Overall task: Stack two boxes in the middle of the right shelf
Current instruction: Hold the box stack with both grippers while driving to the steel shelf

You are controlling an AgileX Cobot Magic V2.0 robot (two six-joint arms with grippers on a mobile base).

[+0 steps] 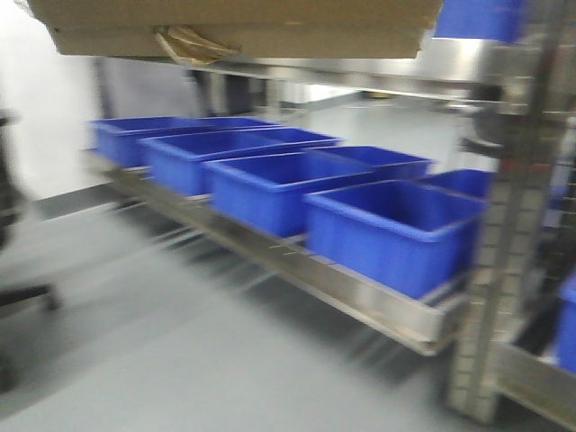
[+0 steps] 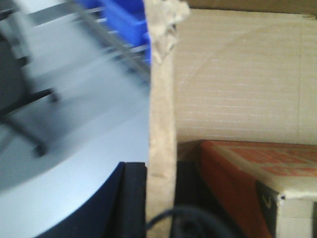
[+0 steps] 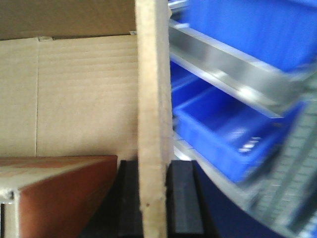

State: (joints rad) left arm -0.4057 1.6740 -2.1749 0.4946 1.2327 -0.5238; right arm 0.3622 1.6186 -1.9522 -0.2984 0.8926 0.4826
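Cardboard-laden: clamping opposite walls of the brown corrugated open box in left gripper and right gripper, beside blue plastic bins.

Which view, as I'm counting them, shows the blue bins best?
The front view: a long row of blue bins, though blurred. The left wrist view catches only a corner of them; the right wrist view crops a few closely.

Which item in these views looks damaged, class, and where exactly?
The brown corrugated cardboard box is damaged: the upper edge of the side wall clamped by the left tool is torn and crumpled. In the front view, a ragged piece hangs beneath the box. The blue plastic bins look orderly.
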